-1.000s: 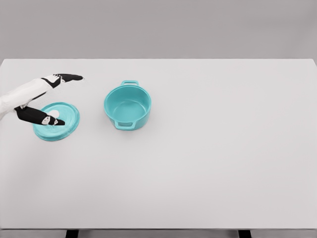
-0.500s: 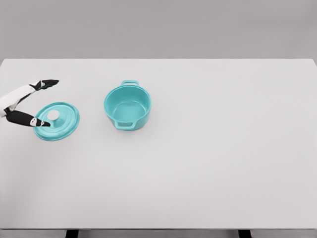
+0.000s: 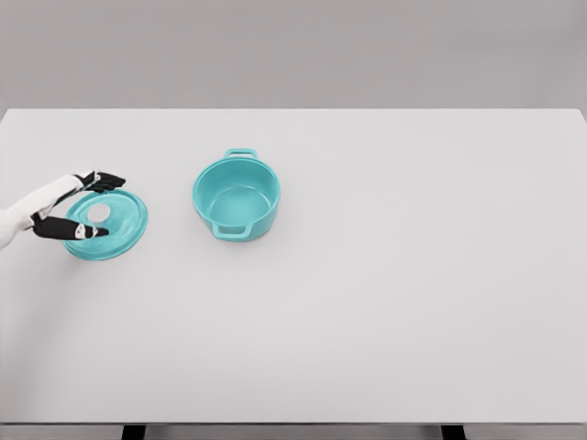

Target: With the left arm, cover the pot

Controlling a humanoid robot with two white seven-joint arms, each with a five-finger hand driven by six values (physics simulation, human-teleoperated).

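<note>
A teal pot [image 3: 237,197] with two side handles stands uncovered on the white table [image 3: 385,275], left of the middle. Its teal lid [image 3: 117,224] with a pale round knob [image 3: 99,214] lies flat on the table to the pot's left. My left hand [image 3: 87,203] reaches in from the left edge over the lid's left part. Its black fingers are spread, the upper ones near the lid's far rim and the thumb just in front of the knob. The knob sits between them, with nothing grasped. The right arm does not show.
Grey wall runs behind the table's far edge. The table's front edge lies at the bottom of the picture.
My left hand drew back toward the left edge, then came back over the lid with its fingers closer together. The lid and pot have not moved.
</note>
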